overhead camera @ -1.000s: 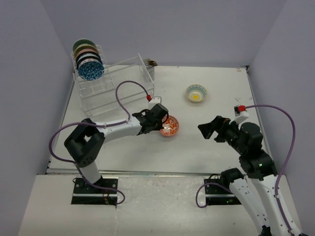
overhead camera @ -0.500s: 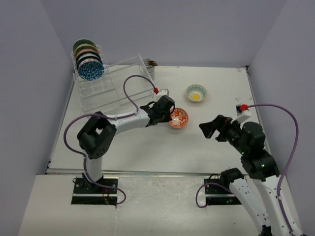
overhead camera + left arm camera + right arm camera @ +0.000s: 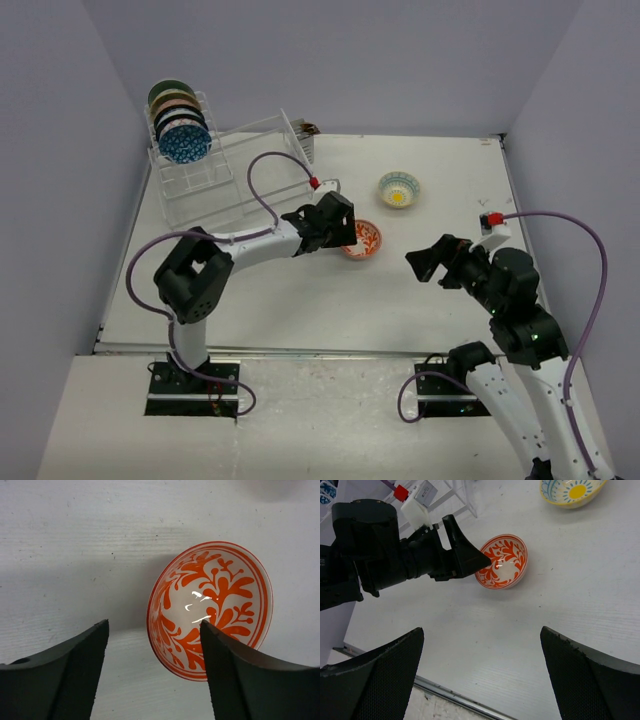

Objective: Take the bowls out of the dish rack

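Observation:
An orange-red patterned bowl (image 3: 364, 240) (image 3: 220, 590) (image 3: 503, 566) sits upright on the white table, right of the dish rack (image 3: 235, 175). My left gripper (image 3: 346, 233) (image 3: 154, 625) is open, its jaws spread on either side of the bowl's near rim and not clamping it. Several more bowls (image 3: 180, 125) stand on edge in the rack's tall tier at far left. A yellow flower bowl (image 3: 399, 188) (image 3: 572, 491) rests on the table farther back. My right gripper (image 3: 416, 262) (image 3: 480, 630) hovers open and empty, right of the orange bowl.
The clear rack's lower tier (image 3: 290, 150) juts toward the table's middle, close behind the left arm (image 3: 260, 248). A purple cable (image 3: 262, 170) loops over the left arm. Grey walls enclose the table on three sides.
The left arm carried the orange bowl right and away from me, then opened its jaws; the bowl now rests on the table. The right arm has barely moved.

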Robot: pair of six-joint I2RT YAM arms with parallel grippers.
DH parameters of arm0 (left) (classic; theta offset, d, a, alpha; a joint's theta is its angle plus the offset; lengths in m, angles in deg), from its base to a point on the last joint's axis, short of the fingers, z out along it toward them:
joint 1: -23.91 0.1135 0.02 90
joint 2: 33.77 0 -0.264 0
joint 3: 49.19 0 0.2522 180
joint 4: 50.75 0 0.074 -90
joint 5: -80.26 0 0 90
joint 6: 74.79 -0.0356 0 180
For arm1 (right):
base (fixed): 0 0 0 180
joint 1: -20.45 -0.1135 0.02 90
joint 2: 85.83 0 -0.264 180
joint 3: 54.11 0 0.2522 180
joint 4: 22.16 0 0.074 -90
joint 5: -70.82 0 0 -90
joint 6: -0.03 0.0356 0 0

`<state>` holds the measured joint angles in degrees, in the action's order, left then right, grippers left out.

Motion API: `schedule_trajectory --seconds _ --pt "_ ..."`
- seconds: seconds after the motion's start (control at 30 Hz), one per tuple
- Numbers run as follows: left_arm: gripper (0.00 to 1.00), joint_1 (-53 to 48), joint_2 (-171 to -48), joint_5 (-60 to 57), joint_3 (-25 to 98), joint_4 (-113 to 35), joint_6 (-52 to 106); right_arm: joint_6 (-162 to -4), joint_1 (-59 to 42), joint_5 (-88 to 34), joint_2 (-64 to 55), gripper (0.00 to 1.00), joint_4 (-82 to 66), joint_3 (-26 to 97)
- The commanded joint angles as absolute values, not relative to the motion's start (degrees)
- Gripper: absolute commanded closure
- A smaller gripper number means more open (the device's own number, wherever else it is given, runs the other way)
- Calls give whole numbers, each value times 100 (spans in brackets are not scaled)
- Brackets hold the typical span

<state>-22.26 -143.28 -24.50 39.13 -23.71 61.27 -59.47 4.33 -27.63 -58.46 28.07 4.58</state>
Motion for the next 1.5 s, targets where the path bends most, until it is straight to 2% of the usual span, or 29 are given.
schedule_trajectory --seconds 0.0,0.03,0.1,0.13,0.3,0.37,0.4,0.5,0.6,0.7,0.83,1.13,1.23,1.33,1.37,1.47 --pt "23 -2223 -13390 -2652 3981 -2346 6004 -6052 419 -2666 -5788 1 2807 781" --pt "17 -2276 -12857 -2879 3946 -2337 5925 -6061 419 -2674 -5771 1 2816 799" --pt "13 -2320 -12318 -3073 4015 -2128 5635 -6079 419 -2692 -5753 1 2825 895" --pt "1 -2390 -11819 -3501 4103 -1952 5565 -6079 419 -2735 -5753 1 2825 922" --pt "0 -2373 -10253 -5032 4227 -1195 5774 -6044 419 -2885 -5806 1 2693 1028" --pt "0 -2049 -9610 -5140 4148 -1299 5862 -6017 427 -3025 -5780 1 2588 1019" --pt "0 -1543 -9426 -4931 4200 -1256 5941 -5991 427 -3061 -5762 1 2509 1010" --pt "0 -462 -9476 -4237 4515 -835 6590 -5930 419 -3131 -5657 1 2430 993" --pt "0 217 -9607 -3920 4569 -895 7276 -5851 427 -3219 -5621 1 2289 914" --pt "0 754 -9836 -3506 4710 -1114 7848 -5815 419 -3333 -5604 1 2245 861" --pt "2 1063 -10162 -3611 4868 -1256 8401 -5868 419 -3386 -5779 1 2315 738" --pt "11 1837 -10795 -3232 4991 -1764 8527 -6219 419 -3580 -6183 1 2306 571" --pt "19 2039 -10795 -3172 4790 -1932 8543 -6289 419 -3571 -6289 1 2324 588" --pt "36 2303 -10795 -2785 4465 -2282 8553 -6377 419 -3457 -6377 1 2464 684" --pt "39 2329 -10812 -2767 4412 -2328 8526 -6378 419 -3370 -6456 1 2508 711" --pt "39 2364 -10891 -2898 4402 -2398 8464 -6439 419 -3325 -6640 1 2613 799"
